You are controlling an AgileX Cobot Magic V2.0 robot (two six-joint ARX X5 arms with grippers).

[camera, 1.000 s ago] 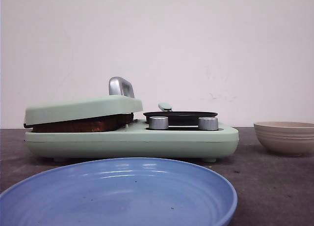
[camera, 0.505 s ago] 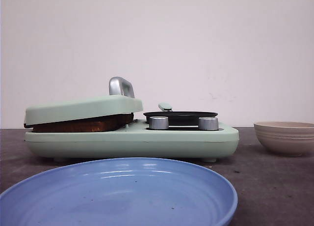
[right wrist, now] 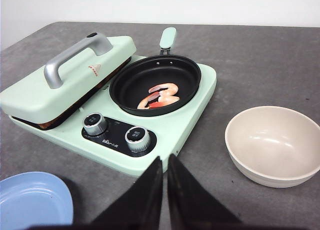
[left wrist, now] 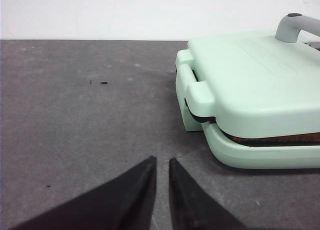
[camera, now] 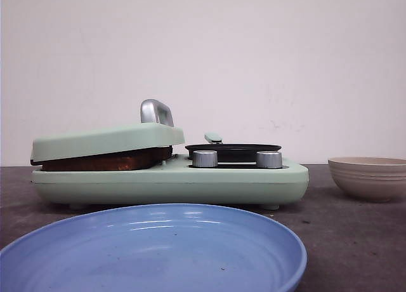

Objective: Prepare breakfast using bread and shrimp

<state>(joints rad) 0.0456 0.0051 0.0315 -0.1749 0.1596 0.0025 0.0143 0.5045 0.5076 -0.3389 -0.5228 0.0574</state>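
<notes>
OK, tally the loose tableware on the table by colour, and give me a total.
Blue plate: 1
Beige bowl: 1
Black pan: 0
Total: 2

— Anything different from a second ago?
— Nothing in the front view (the only one with earlier pictures): no object has shifted.
— And the arms?
— That view shows neither, so any motion can't be told.
</notes>
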